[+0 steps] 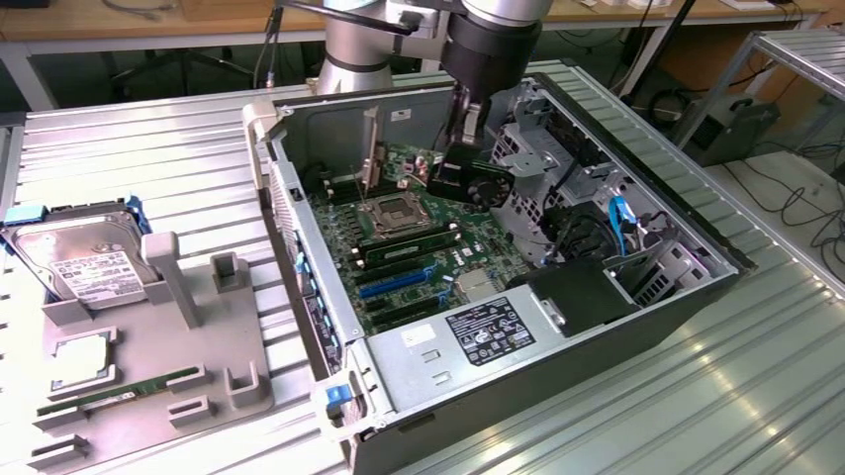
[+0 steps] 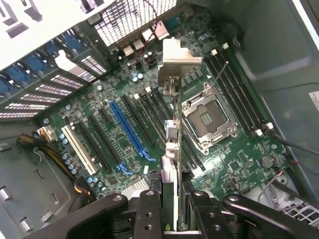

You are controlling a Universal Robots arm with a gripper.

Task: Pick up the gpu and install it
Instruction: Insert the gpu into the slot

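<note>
1. The hand (image 2: 172,201) is mostly closed, its two dark fingers (image 2: 149,204) pinching the gpu (image 2: 171,149) by its thin edge. In the wrist view the card runs edge-on away from the fingers, its silver bracket (image 2: 177,55) at the far end.
2. From the exterior view, the hand (image 1: 465,146) hangs inside the open computer case (image 1: 687,297), which lies on the metal table (image 1: 739,396). The gpu (image 1: 473,180), fan showing, is in the air above the motherboard (image 1: 456,247) and not seated in anything.
3. In the wrist view the card lines up beside the bare processor socket (image 2: 207,117), with the long blue slot (image 2: 127,129) off to one side. I'd say it is not yet over a slot.
4. The biggest risk, to my eye, is that open socket. A descent from here could put the bracket or a card corner onto it and damage the contacts.
5. The grip worries me too. The fingers hold a narrow edge, so any knock could twist the card in the pinch, and it would then meet its slot crooked.
6. The bracket leads the way, so it could catch on the case's rear wall (image 1: 284,198) or the slot covers (image 2: 75,84).
7. Loose wires (image 2: 149,15) near the rear grille could snag the card.
</note>
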